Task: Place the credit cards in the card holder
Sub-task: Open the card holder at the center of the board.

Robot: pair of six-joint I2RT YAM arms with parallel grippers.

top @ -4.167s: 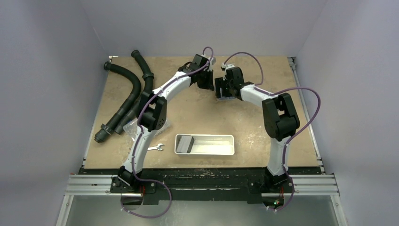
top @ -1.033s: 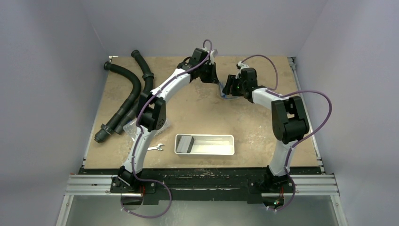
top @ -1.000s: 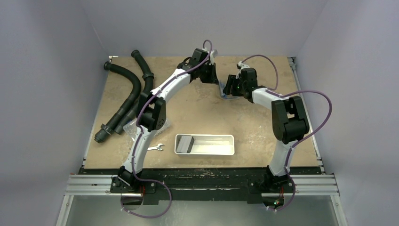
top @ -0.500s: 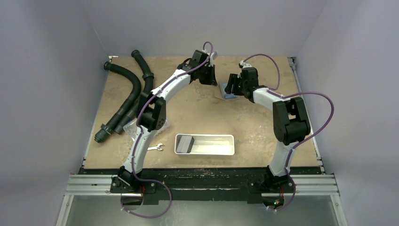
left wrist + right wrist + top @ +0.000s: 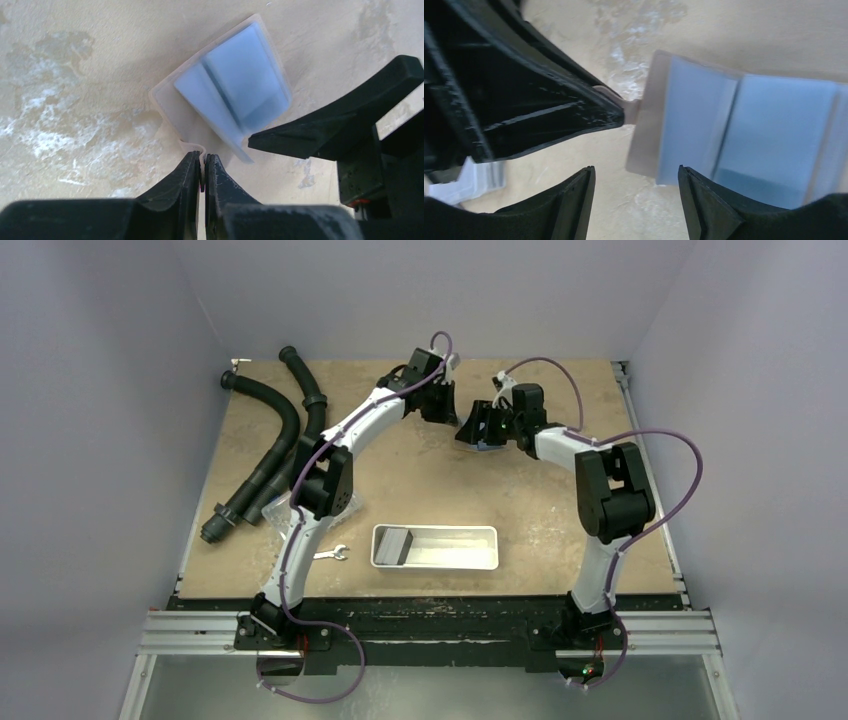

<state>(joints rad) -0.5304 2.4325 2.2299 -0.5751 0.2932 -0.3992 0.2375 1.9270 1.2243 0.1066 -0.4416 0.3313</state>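
A robot lab cell: bare grey walls around a tan table (arms bolted to an aluminium rail).

No writing, label, brand, number or sign can be read in any view. The card holder shows only plain light blue panels with a beige border. The white tray, by the near edge of the surface, is too small to show any marking.

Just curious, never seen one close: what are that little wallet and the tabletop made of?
The card holder looks like soft matte plastic or faux leather: beige edges, pale blue panels, bending at its fold. The table seems hard tan board, perhaps wood composite, scuffed whitish in patches.
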